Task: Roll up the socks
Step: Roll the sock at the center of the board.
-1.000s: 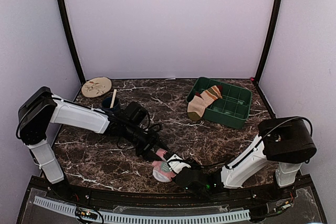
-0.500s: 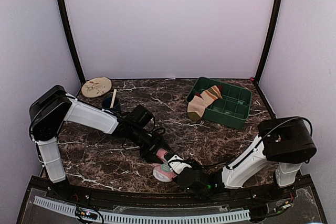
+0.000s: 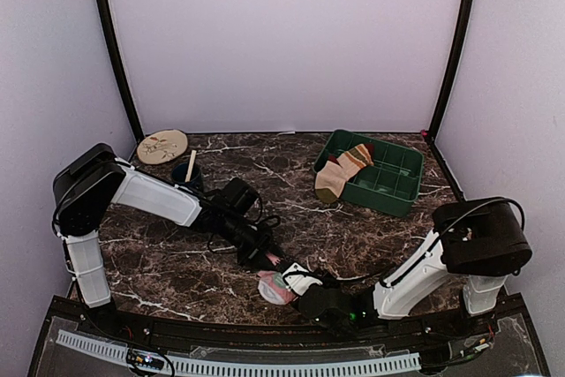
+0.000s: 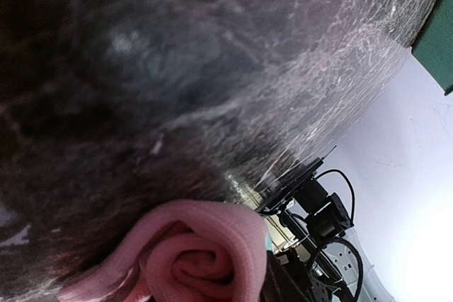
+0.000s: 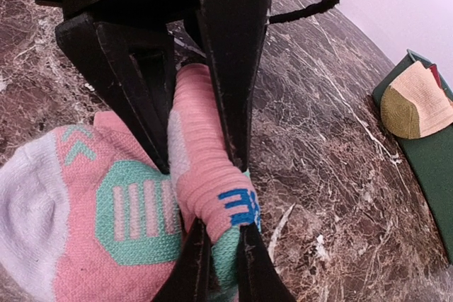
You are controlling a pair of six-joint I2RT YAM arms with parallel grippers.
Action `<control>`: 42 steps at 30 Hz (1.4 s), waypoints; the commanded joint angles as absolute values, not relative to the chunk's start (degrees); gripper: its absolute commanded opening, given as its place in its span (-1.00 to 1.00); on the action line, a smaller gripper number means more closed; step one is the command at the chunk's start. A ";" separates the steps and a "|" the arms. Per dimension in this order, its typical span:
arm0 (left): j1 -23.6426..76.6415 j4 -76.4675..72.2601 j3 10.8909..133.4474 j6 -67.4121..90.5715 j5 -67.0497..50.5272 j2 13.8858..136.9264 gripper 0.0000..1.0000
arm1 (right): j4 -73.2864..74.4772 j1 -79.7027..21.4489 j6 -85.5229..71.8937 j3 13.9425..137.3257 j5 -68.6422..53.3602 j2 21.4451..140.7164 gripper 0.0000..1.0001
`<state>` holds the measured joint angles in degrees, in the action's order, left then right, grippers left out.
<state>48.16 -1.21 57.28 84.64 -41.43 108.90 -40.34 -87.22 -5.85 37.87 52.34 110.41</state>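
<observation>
The pink sock (image 5: pixel 127 210) lay at the near edge of the table (image 3: pixel 168 267), between the two arms, with its cuff end wound into a tight tube. The left gripper (image 5: pixel 204 167) stood over that tube with one finger against each side of it, so we read it as closed on the roll. The right gripper (image 5: pixel 219 235) was pressed together, pinching the green part of the same sock just below the tube.

We judged the roll to be the weak point. It was thick and springy, and only a narrow grip held it. If either hand had let go too soon, the fabric could have sprung back and unwound. If the two hands had pulled apart, the tube would have stretched out instead of tightening. The flat toe end was loose and could have dragged or folded crookedly under the roll.

The striped sock (image 3: pixel 342 172) hung over the rim of the green tray (image 3: pixel 380 200), well away and not rolled.
</observation>
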 commanded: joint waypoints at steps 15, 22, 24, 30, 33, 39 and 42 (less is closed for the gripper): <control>48.43 -1.69 55.24 80.94 -40.37 108.94 -1.00 | -31.30 -88.16 -13.14 39.13 52.46 109.33 -0.43; 48.51 -1.70 54.72 74.89 -35.77 109.46 -1.00 | -23.54 -88.02 -22.45 36.53 49.51 100.47 0.13; 48.52 -5.36 53.69 74.34 -35.00 109.74 -1.00 | -21.50 -87.98 -24.99 35.70 48.16 97.71 0.16; 48.60 -14.78 51.33 72.49 -33.07 111.45 -1.00 | -16.96 -87.38 -32.18 33.60 43.85 88.62 0.18; 48.60 -20.27 49.04 72.34 -32.08 112.00 -1.00 | -16.78 -85.39 -36.69 32.44 38.59 85.20 0.18; 48.77 -30.77 45.32 71.45 -30.75 113.33 -1.00 | -22.37 -78.24 -44.64 28.25 26.88 82.10 0.18; 49.15 -33.61 44.56 70.26 -29.93 113.79 -1.00 | -24.45 -75.55 -46.62 28.00 22.99 82.76 0.17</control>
<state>48.77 -30.76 47.18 73.08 -35.75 111.35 -19.77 -78.30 -41.01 28.82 31.07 82.87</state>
